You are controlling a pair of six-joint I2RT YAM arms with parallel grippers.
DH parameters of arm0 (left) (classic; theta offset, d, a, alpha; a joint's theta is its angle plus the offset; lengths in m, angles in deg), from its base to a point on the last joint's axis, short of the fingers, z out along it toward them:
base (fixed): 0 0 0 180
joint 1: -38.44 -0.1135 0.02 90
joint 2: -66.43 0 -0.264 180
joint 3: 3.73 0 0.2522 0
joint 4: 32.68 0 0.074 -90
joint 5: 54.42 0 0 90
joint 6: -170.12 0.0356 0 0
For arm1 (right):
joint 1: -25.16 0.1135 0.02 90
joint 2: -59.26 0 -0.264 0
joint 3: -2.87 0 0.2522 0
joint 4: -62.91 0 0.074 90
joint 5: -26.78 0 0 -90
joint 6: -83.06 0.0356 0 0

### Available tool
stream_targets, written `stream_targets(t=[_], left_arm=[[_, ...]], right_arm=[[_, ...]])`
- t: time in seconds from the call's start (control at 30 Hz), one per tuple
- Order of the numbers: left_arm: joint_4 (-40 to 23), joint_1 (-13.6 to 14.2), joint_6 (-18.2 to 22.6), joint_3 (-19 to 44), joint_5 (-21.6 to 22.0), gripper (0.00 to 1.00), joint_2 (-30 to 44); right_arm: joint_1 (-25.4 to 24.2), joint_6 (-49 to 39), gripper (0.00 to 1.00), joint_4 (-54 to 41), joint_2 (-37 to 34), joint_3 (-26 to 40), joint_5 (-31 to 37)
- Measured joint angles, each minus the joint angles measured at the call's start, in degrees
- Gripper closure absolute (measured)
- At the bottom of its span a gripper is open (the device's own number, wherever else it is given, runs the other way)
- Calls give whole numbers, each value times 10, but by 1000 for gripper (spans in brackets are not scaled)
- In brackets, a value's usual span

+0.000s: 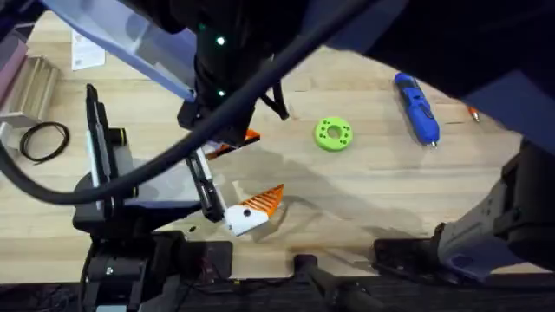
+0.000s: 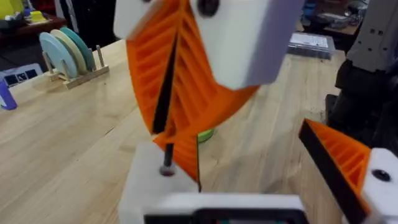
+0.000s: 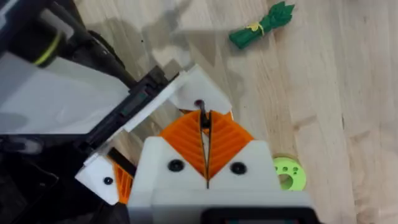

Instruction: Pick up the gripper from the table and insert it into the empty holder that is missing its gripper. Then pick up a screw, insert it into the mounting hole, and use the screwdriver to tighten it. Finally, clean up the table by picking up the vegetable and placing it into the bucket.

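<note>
My right gripper (image 3: 205, 124) reaches across the table (image 1: 381, 186) and is shut on a thin black screw (image 3: 201, 113). The screw's tip meets the hole in the white holder (image 3: 202, 87), one jaw of my left gripper (image 2: 249, 155). That gripper stands open, its other orange-padded finger (image 2: 339, 158) well apart. Orange ribbing beside the holder is mostly covered, so I cannot tell whether it is the loose gripper. The blue screwdriver (image 1: 416, 108) lies at the far right. The dark-green vegetable (image 3: 261, 28) lies on the wood beyond the arms. The bucket is out of view.
A lime-green disc (image 1: 332, 134) lies mid-table, right of the grippers. A thin orange tool (image 1: 473, 113) lies past the screwdriver. A black cable coil (image 1: 43, 139) sits at the left, and a plate rack (image 2: 65, 53) stands at the table's edge.
</note>
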Motion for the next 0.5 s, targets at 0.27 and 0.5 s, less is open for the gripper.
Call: stream_targets(t=[0.27,0.5], left_arm=[[0,0,0,0,0,14,0],[0,0,0,0,0,14,0]], right_arm=[[0,0,995,-2,-1,0,0],[0,0,995,1,-1,0,-4]])
